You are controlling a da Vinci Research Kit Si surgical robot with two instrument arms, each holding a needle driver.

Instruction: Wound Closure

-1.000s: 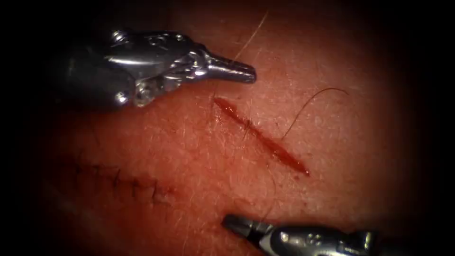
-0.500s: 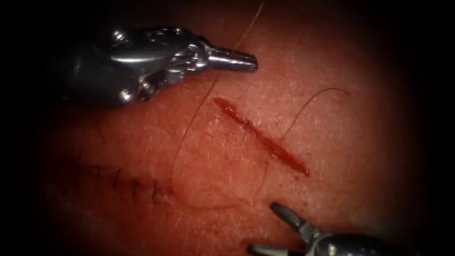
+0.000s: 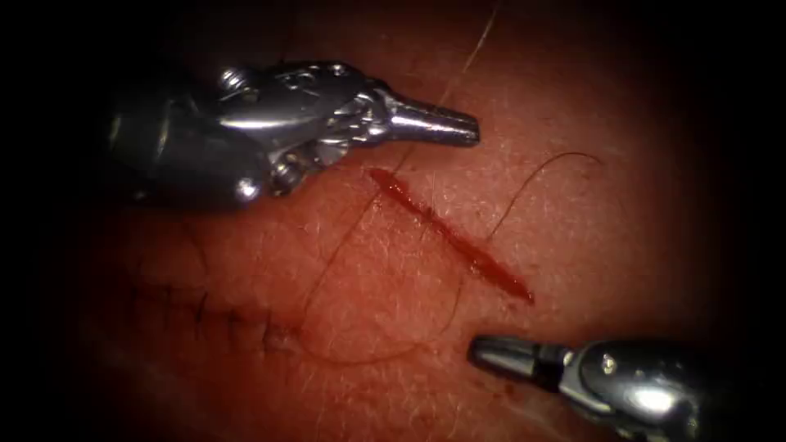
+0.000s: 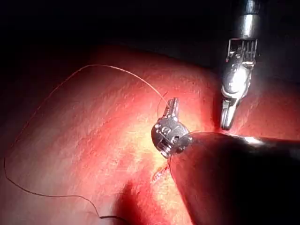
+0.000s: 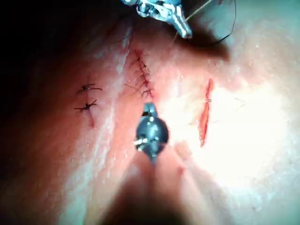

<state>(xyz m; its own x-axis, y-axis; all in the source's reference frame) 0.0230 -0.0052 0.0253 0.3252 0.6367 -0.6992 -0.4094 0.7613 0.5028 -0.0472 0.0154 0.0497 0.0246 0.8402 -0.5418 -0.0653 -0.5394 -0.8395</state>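
The cut (image 3: 450, 237) runs slantwise across the tissue (image 3: 573, 270), red fluid along it. My left tool (image 3: 463, 127) hovers just above the cut's upper end, jaws shut on the thread (image 3: 327, 270). From there the thread slopes down, loops left of the cut, and rises to the cut's middle. A further thin arc (image 3: 532, 176) lies right of the cut. My right tool (image 3: 483, 352) sits below the cut's lower end, jaws shut and holding nothing. The left wrist view shows the left tool (image 4: 172, 107) with a long thread loop (image 4: 28, 122). In the right wrist view the right tool (image 5: 149, 111) is left of the cut (image 5: 205, 112).
An older stitched line (image 3: 237, 323) lies at the lower left of the tissue, also the same stitched line (image 5: 142, 75) with two separate stitches (image 5: 86, 101) beside it. In the left wrist view the right tool (image 4: 228, 110) hangs near the left tool's shaft.
The right tool opened, let go of the thread, moved right and shut empty. The left tool moved right with the thread, and a loop now lies left of the cut.
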